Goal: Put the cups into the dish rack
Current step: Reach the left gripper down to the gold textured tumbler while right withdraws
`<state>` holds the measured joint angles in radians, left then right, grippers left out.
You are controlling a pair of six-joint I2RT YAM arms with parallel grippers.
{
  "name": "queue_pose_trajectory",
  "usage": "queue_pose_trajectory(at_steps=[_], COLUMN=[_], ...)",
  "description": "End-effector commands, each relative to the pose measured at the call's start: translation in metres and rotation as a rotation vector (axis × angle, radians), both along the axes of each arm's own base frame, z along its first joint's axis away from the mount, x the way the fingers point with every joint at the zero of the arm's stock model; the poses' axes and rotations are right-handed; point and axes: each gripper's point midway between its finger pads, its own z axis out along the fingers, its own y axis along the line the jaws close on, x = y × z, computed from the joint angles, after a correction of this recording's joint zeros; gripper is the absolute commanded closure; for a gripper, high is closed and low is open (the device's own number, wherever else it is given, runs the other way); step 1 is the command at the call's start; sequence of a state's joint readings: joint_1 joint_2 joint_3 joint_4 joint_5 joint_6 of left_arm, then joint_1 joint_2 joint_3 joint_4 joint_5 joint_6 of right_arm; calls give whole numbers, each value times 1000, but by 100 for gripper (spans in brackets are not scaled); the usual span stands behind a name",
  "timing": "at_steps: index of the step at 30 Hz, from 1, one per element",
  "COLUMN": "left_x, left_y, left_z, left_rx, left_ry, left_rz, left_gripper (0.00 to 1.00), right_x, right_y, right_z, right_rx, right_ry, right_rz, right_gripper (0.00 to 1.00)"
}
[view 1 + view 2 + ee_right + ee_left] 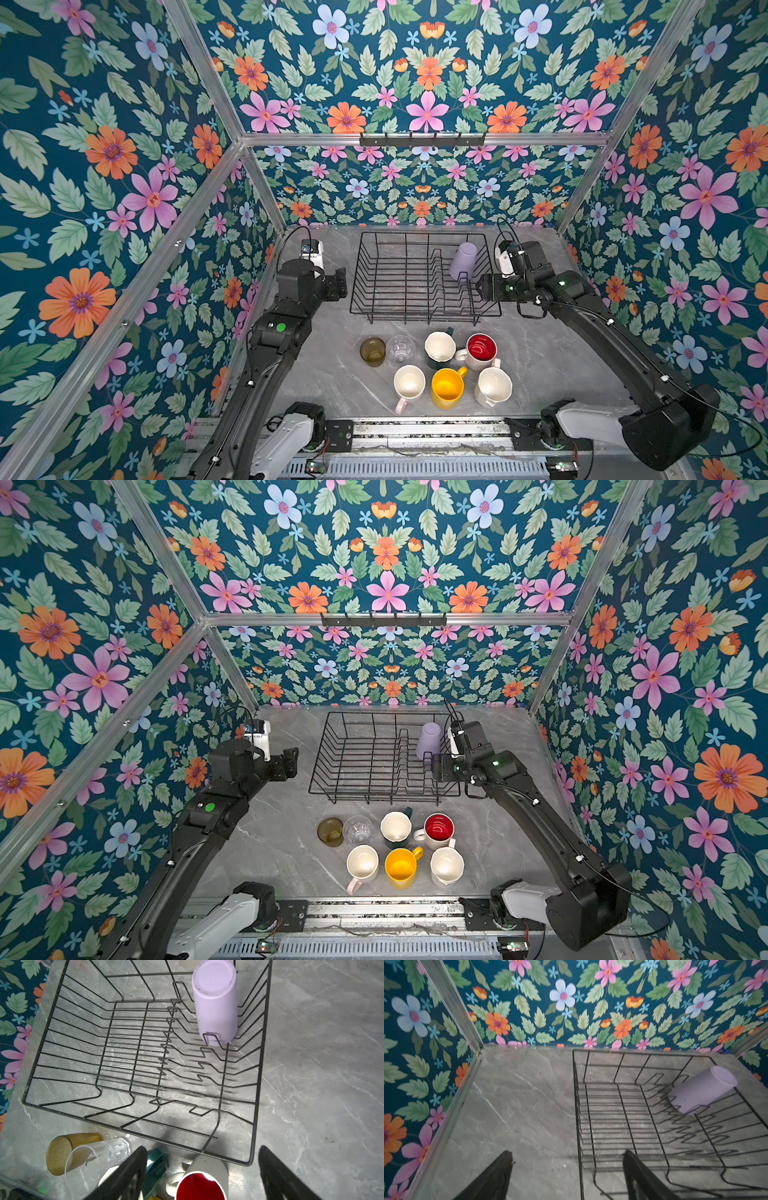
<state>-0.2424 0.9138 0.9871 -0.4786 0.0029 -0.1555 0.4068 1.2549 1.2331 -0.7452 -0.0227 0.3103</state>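
Left gripper (567, 1153) and right gripper (202, 1148) are seen open, nothing held. Tumbler (464, 261) is lodged tilted, mouth down, in the rack (356, 274); seven cups (446, 388) are packed close on the table (316, 374). Risk: neighbours could be toppled by a jaw forced between them.
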Motion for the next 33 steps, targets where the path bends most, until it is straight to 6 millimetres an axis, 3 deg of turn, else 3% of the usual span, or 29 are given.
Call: queue_pose_trajectory(at_steps=[1, 5, 13, 24, 33], left_x=[-33, -53, -72, -97, -105], left_y=[-8, -15, -30, -52, -55], left_z=[-41, -64, -98, -148, -177], left_rx=[-59, -123, -227, -122, -88], left_ry=[218, 348, 499, 634, 691], left_rz=[-36, -46, -45, -28, 1], left_gripper=[20, 24, 34, 43, 51], right_x=[10, 11, 4, 4, 5], right_y=[0, 3, 7, 4, 6], right_z=[14, 20, 18, 17, 16], right_rx=[17, 45, 89, 82, 86], right_ry=[-73, -105, -126, -133, -135], right_rz=[-23, -15, 4, -4, 0], right_gripper=[17, 15, 8, 7, 7])
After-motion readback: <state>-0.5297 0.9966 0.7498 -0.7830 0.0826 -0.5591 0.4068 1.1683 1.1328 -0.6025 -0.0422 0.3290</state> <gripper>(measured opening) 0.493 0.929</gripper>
